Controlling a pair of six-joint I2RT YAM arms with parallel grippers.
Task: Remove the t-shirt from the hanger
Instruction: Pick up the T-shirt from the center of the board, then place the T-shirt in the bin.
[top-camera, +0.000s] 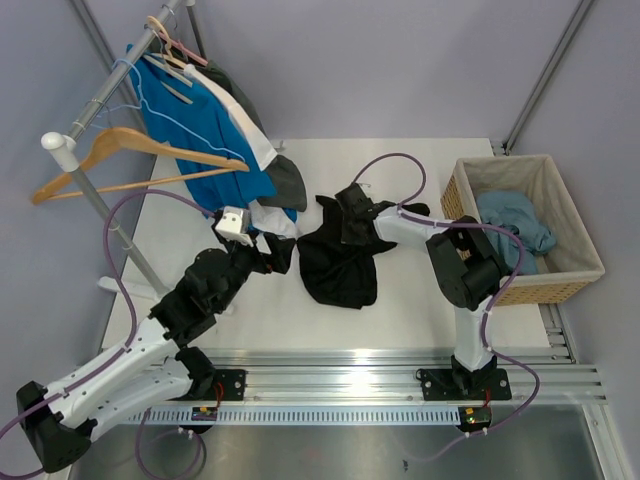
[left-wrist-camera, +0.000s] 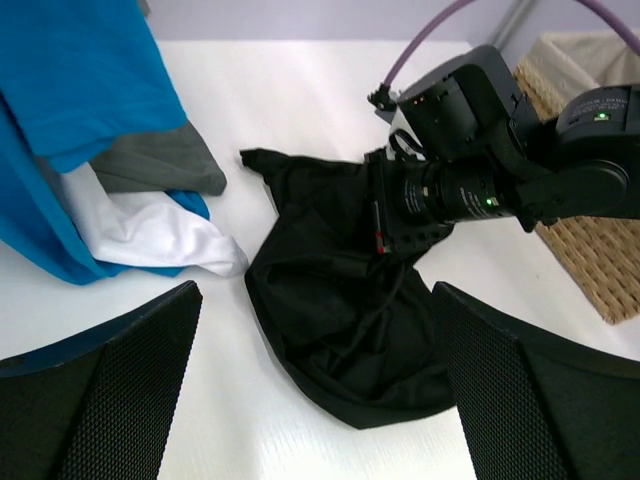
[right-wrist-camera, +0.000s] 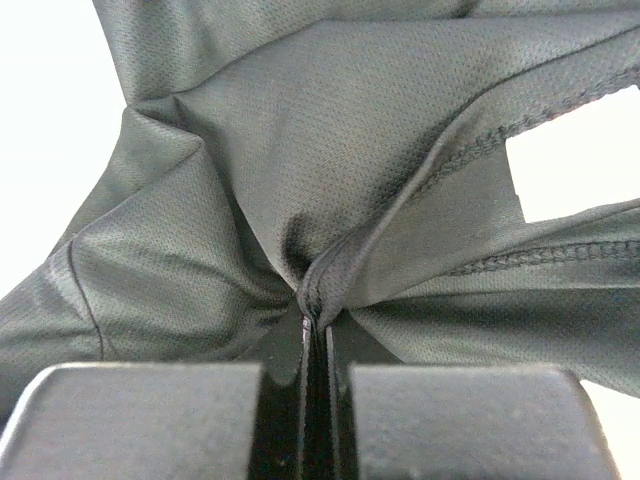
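A black t-shirt (top-camera: 340, 262) lies crumpled on the white table, off any hanger. My right gripper (top-camera: 345, 215) is shut on a fold of it near its middle; in the right wrist view the cloth (right-wrist-camera: 300, 180) is pinched between the closed fingers at the gripper (right-wrist-camera: 318, 322). My left gripper (top-camera: 282, 250) is open and empty just left of the shirt. In the left wrist view the gripper (left-wrist-camera: 315, 310) hangs over the shirt (left-wrist-camera: 340, 320), with the right arm's wrist (left-wrist-camera: 470, 180) beyond. An empty wooden hanger (top-camera: 130, 160) hangs on the rack.
A clothes rack (top-camera: 75, 140) at the far left holds blue shirts (top-camera: 195, 125), with white and grey cloth (left-wrist-camera: 150, 235) draping onto the table. A wicker basket (top-camera: 565, 215) at the right holds a blue-grey garment (top-camera: 515, 225).
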